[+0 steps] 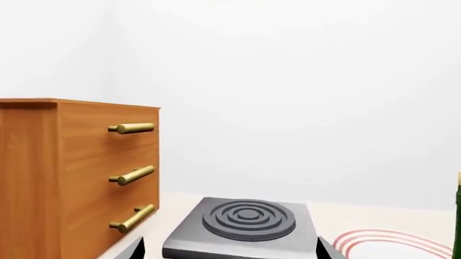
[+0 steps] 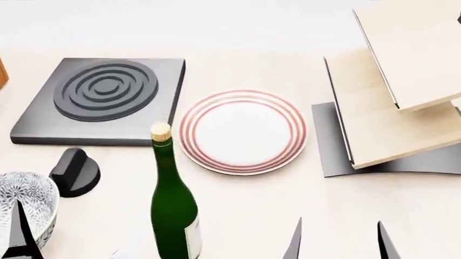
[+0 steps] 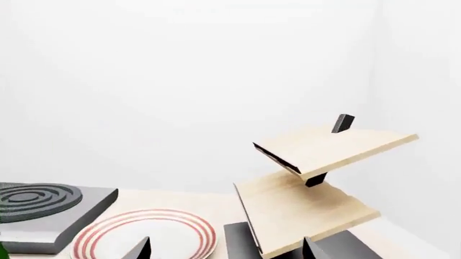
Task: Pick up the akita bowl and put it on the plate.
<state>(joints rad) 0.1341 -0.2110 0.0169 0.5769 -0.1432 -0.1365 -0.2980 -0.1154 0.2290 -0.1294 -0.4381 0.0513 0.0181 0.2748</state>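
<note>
Surface (image 2: 288,32): pale, carries everything. Largest first.

Two-tier wooden rack (image 2: 392,102) on a dark base, toward the right edge. Wooden drawer chest (image 1: 79,172) with brass handles at the far left, seen mainly from the left wrist view. Square grey stove burner (image 2: 101,100) toward the far left corner. Plate (image 2: 243,131), red-ringed, bare, between burner and rack, about mid-surface.

Green wine bottle (image 2: 173,208) upright near the front edge, standing in front of the direct route between plate and bowl. Black knob-like object (image 2: 75,171) just beside the bowl.

Akita bowl (image 2: 25,208) at the front left corner, upright, partly cut off by the head view's edge.

Left claw (image 2: 21,234): one dark finger shows over the bowl's rim; spread cannot be judged, nor whether it grips. Right claw (image 2: 338,240): fingers apart, nothing between them.

Handling judgement: ceramic, so rigid, moderately heavy, glazed and likely slippery, chips if knocked. Best hold is probably a rim pinch, one finger inside and one outside the wall, kept level. Lift and keep clear of the bottle.
</note>
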